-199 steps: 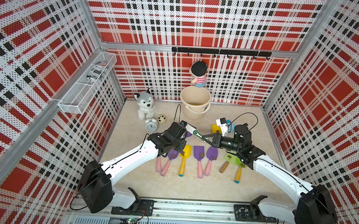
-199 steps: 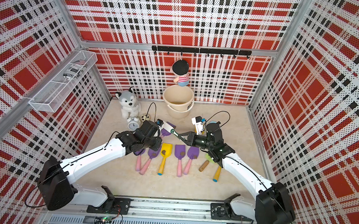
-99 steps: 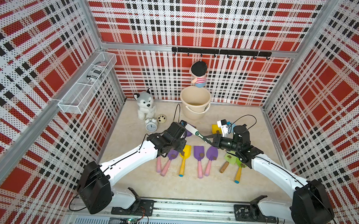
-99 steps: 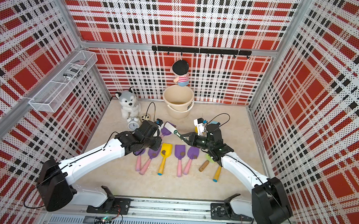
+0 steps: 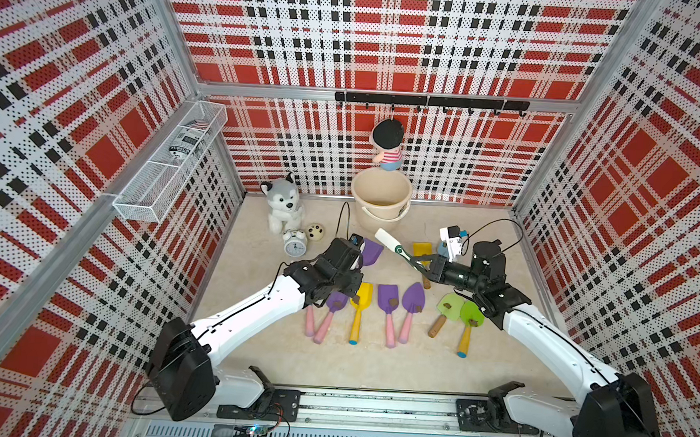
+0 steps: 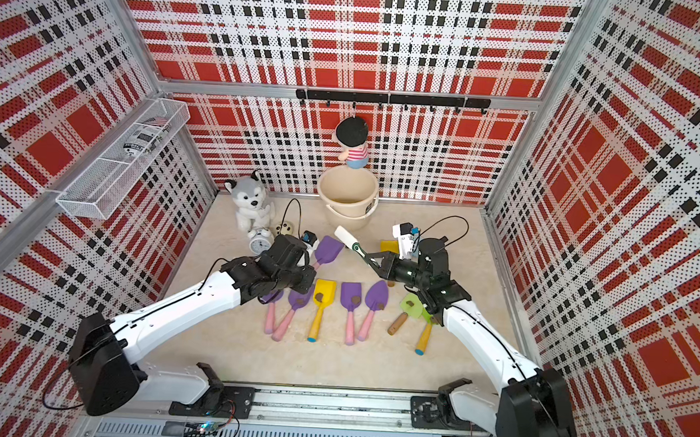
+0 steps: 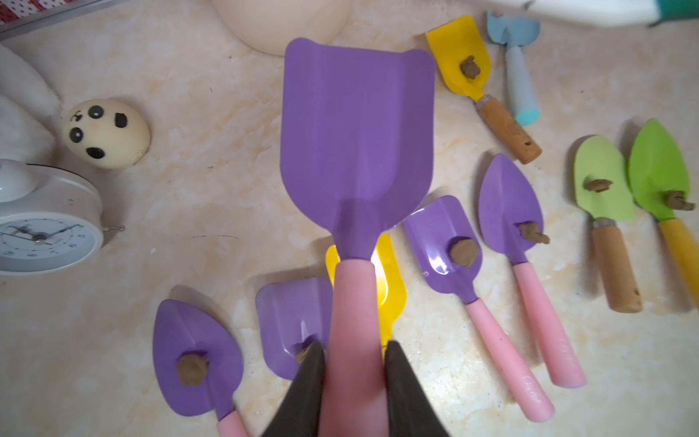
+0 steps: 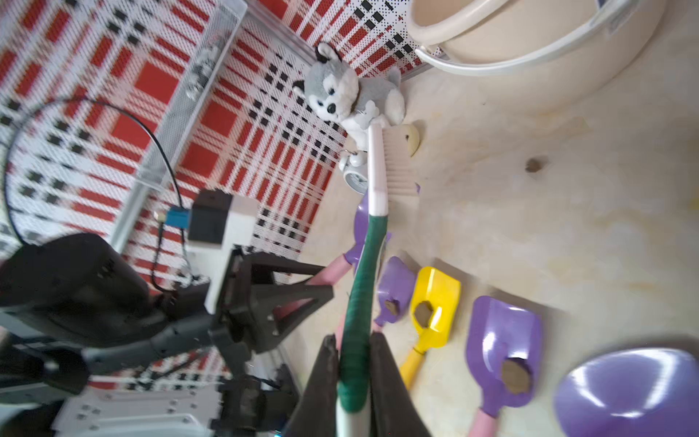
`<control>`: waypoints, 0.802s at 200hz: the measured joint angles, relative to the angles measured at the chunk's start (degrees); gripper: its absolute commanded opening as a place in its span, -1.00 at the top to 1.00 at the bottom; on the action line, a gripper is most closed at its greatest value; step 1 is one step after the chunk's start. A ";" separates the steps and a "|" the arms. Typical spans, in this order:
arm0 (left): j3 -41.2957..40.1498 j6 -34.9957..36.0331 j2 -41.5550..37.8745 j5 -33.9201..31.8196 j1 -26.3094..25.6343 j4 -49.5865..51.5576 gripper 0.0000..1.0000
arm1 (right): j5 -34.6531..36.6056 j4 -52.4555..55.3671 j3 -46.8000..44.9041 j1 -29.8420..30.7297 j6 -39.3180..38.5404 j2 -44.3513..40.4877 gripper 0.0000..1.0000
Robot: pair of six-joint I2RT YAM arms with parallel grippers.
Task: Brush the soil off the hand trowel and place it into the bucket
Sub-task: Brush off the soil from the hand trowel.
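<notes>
Two tools gripped, brushing stroke ending.
My left gripper [image 7: 353, 350] is clamping the purple trowel [image 7: 357, 132] by its pink handle, holding the hollow face exposed for the bristles; my right gripper [image 8: 353, 340] is pinching the brush [image 8: 376, 162] by its green handle. The blade is showing clean, on the near side of the far bucket [image 5: 379, 222]. The brush is sitting further right than a second ago.
</notes>
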State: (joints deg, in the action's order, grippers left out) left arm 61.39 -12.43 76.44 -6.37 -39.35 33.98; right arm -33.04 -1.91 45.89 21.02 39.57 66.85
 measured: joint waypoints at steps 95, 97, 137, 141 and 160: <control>18.38 -3.37 -2.75 6.47 4.90 14.19 1.00 | 32.70 4.28 0.39 10.80 -60.87 -3.08 1.00; 18.51 -3.48 -2.73 6.49 4.90 14.40 1.00 | 33.09 4.28 0.35 11.45 -62.14 -3.04 1.00; 19.56 -4.13 -1.16 7.13 4.52 19.15 1.00 | 39.43 1.66 -3.10 22.95 -83.43 -3.04 1.00; 19.56 -4.15 -0.96 7.21 4.50 19.47 1.00 | 39.91 1.57 -3.39 23.80 -84.78 -3.04 1.00; 19.56 -4.20 0.02 7.52 4.37 20.90 1.00 | 42.12 1.14 -4.07 28.04 -91.38 -3.04 1.00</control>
State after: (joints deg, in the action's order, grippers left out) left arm 80.95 -16.62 76.47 1.15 -34.98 54.87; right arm 9.08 -0.78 41.82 49.06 -51.81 63.81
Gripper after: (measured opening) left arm 0.273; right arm 0.154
